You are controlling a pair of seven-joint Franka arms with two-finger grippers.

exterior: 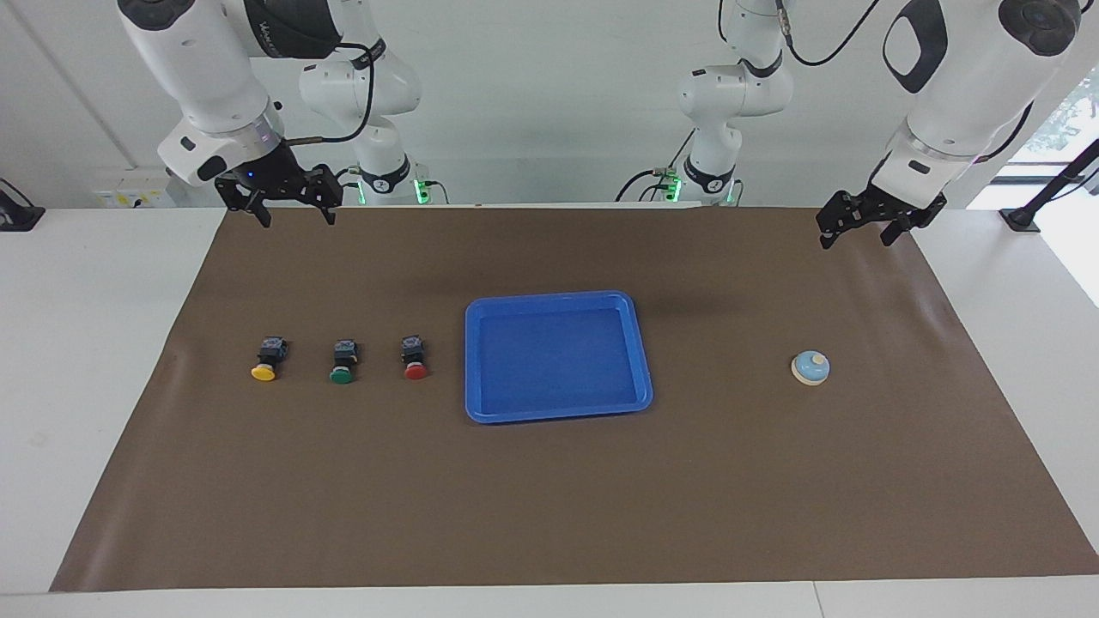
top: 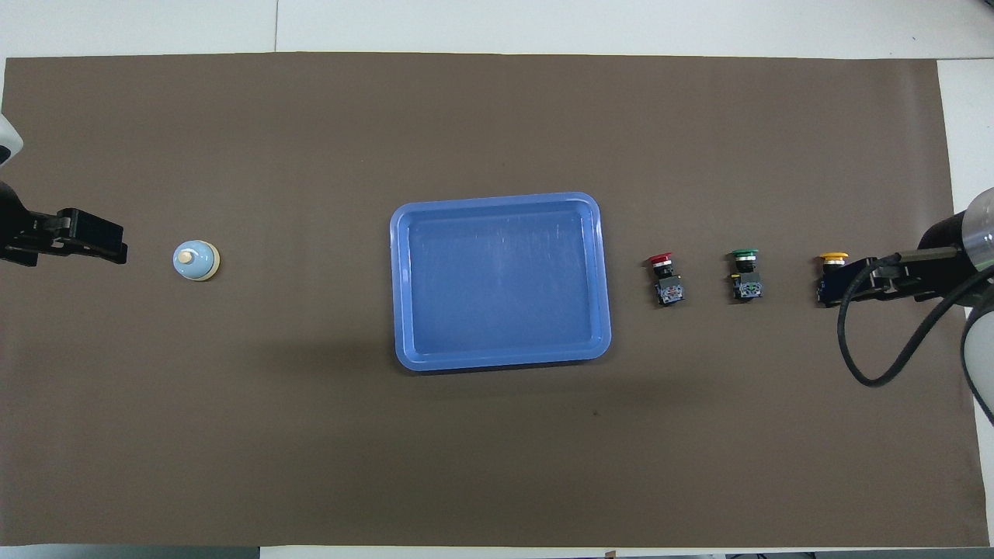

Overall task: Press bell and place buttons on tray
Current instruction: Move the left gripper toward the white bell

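- Right gripper (exterior: 292, 210): raised over the brown mat (exterior: 549, 515) toward the right arm's end, about midway between the robots' edge and the outer edge; arm bent down from above, fingers pointing down, spread apart, holding nothing.
- Left gripper (exterior: 863, 227): raised over the mat toward the left arm's end, about midway between the robots' edge and the outer edge; pointing down, fingers apart, holding nothing.
- Bell (exterior: 810, 367): upright on the mat toward the left arm's end, about midway between the robots' edge and the outer edge, untouched.
- Tray (exterior: 481, 360): flat at the middle of the tabletop, nothing in it.
- Yellow button (exterior: 266, 358), green button (exterior: 343, 360), red button (exterior: 415, 357): lying in a row toward the right arm's end, caps pointing away from the robots; red nearest the tray, yellow closest to the table's end; all apart from each other and outside the tray.
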